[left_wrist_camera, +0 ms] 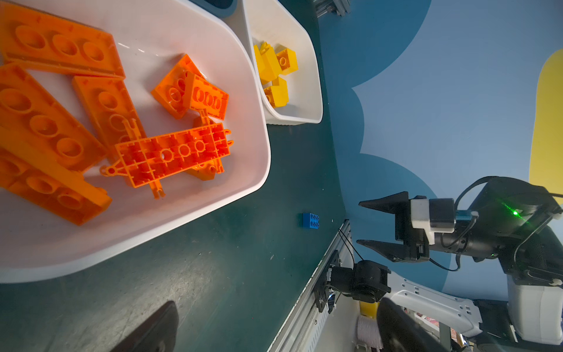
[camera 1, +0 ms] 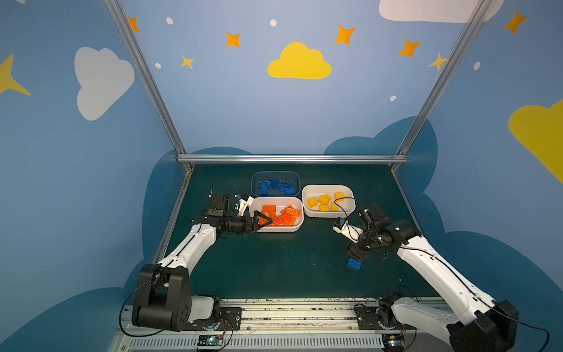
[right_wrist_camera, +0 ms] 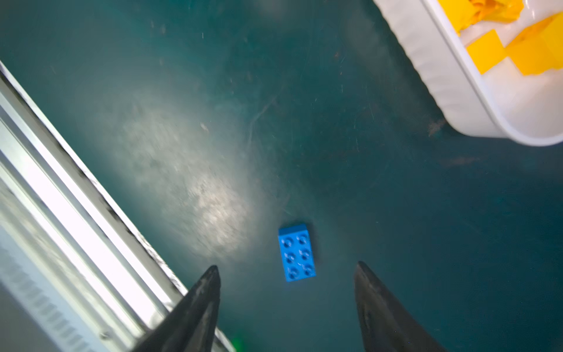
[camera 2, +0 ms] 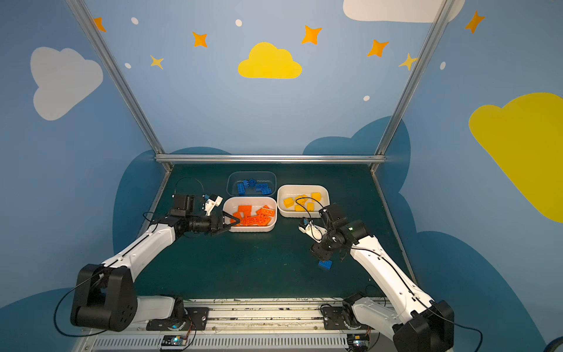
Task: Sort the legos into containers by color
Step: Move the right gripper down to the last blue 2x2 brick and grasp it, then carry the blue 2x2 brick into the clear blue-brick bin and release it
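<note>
No legible writing, none on the legos (right_wrist_camera: 297, 254), none on the containers (camera 1: 323, 214), no numbers or signs

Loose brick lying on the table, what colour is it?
The brick is blue, clearest in the right wrist view.

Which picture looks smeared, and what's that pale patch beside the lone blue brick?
Right wrist view: the aluminium rail and dark green table mat look motion-smeared; the pale patch is likely glare near the small blue studded brick. Both top views: sharp.
</note>
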Robot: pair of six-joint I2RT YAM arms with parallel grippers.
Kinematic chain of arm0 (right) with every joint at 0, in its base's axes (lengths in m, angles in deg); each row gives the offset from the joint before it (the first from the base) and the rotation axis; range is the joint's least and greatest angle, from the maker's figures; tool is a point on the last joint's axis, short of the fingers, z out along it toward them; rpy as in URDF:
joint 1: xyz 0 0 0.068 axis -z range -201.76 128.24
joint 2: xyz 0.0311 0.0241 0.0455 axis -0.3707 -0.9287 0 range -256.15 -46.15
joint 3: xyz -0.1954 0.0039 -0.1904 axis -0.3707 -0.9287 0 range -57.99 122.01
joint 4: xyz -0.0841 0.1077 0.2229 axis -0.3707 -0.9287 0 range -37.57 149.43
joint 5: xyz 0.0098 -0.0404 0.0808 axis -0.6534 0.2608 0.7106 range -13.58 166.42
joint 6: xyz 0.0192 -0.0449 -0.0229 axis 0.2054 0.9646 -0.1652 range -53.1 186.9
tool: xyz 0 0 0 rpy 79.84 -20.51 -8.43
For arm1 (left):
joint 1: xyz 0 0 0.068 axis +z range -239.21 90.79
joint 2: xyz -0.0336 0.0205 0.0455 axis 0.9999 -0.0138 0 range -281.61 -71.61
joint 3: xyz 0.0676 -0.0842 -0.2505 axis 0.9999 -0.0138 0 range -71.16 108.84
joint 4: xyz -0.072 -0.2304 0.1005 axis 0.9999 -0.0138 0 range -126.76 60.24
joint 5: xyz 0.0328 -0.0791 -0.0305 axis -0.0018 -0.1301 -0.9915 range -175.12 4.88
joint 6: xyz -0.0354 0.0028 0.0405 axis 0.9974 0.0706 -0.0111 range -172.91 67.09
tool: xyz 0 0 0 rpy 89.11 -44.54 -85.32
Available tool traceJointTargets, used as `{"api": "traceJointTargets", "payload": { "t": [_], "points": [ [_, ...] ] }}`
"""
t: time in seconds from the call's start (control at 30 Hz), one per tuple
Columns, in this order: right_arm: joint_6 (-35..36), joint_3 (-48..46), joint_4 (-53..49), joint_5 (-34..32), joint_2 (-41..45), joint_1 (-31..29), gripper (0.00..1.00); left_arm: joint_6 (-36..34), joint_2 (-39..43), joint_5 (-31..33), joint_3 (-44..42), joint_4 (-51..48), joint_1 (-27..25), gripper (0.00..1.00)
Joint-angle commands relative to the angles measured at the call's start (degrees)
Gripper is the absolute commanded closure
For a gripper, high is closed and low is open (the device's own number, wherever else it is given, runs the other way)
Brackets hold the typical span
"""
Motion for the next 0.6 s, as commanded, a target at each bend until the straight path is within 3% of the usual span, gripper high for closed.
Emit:
{"api": "traceJointTargets", "payload": {
  "t": [0.0, 0.27, 0.57],
  "points": [
    [9.59, -3.77, -1.97, -2.74, -0.88, -0.07, 0.31, -1.36, 0.7, -0.01, -0.87, -0.98, -0.15, 0.0],
    [9.11, -8.2, 6.18, -5.44, -9.76, 0.46, 0.32, -2.11, -0.13, -0.1, -0.23, -1.64, -0.14, 0.0],
    [10.68, -14.0, 11.24, -10.21, -12.93, 1.13, 0.32, -3.72, -1.22, -0.19, 0.47, -2.93, -0.02, 0.0]
  ]
}}
